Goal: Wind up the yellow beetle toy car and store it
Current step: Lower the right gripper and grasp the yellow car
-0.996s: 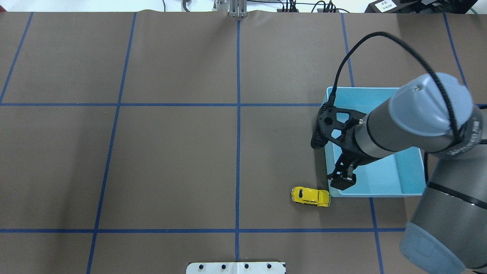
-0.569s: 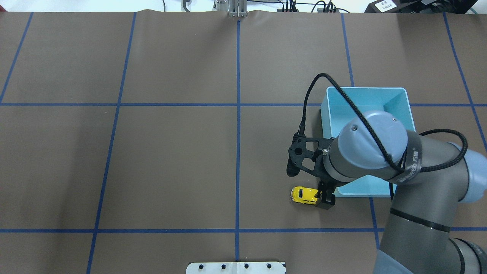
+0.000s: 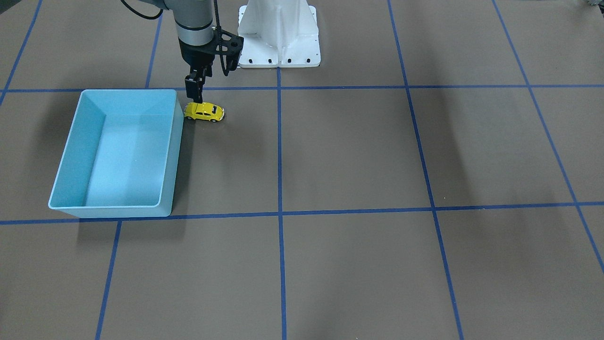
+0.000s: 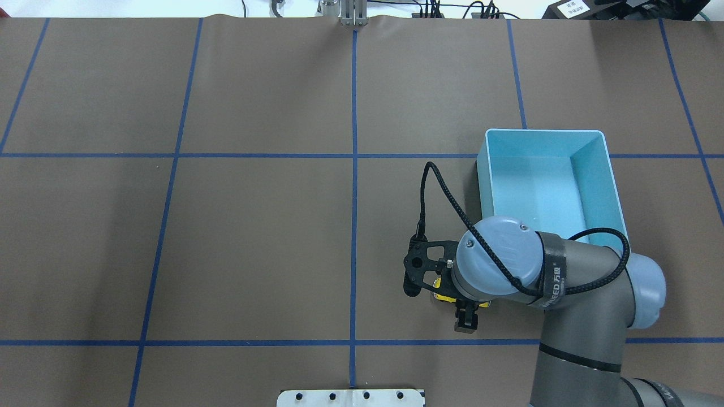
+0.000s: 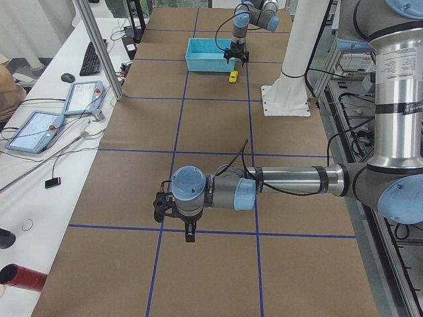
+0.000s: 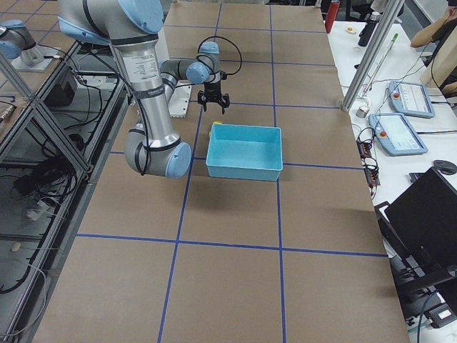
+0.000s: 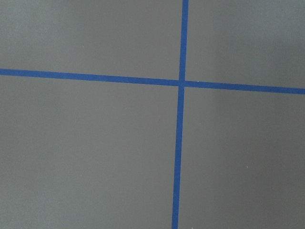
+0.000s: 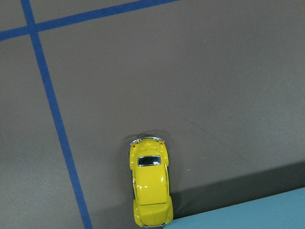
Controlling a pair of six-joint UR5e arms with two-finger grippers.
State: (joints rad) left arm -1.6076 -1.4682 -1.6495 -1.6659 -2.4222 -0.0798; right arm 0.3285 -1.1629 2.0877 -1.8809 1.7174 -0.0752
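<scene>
The yellow beetle toy car (image 3: 204, 112) stands on the brown table right beside the near corner of the light-blue bin (image 3: 175, 141). My right gripper (image 3: 196, 96) hangs just above the car's bin-side end and looks open, touching nothing. From overhead the right wrist hides most of the car (image 4: 439, 285), and one finger (image 4: 466, 322) sticks out past it. The right wrist view shows the whole car (image 8: 150, 188) with the bin's corner (image 8: 252, 214) beside it. My left gripper (image 5: 190, 232) hovers over bare table far away; I cannot tell whether it is open or shut.
The bin (image 4: 543, 131) holds nothing. Blue tape lines (image 4: 354, 226) divide the table into squares. The robot's white base plate (image 3: 278, 52) sits behind the car. An operators' desk with tablets (image 5: 39, 129) runs along the far side.
My right arm has swung from above the bin toward the robot and to the left, and has come down over the car, which it now mostly hides from overhead. The car has not moved.
</scene>
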